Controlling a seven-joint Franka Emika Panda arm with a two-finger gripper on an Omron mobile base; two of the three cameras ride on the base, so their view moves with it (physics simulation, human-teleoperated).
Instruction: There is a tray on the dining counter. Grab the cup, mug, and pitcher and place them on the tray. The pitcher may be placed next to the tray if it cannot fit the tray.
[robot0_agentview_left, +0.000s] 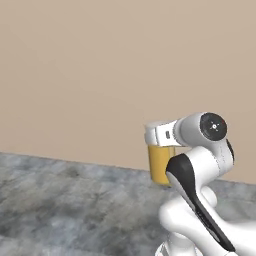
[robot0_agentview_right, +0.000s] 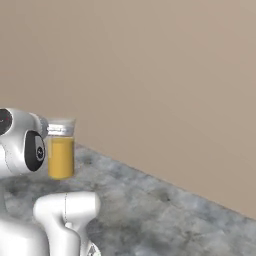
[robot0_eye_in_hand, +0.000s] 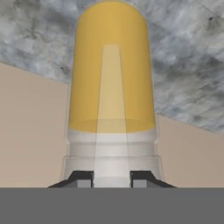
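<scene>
Grey marble floor (robot0_agentview_left: 65, 200) is stretching under us; we're seeing the pitcher (robot0_agentview_right: 61, 150) raised off it, beside the tan wall. Our end effector (robot0_eye_in_hand: 111, 177) is gripping the pitcher near its rim. We're judging placement on the tray is pending.

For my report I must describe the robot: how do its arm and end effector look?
The arm is glossy white with rounded links, black joint bands and a round dark cap on one joint. The end effector has two small dark finger tips with light grey pads. No cables show.
</scene>
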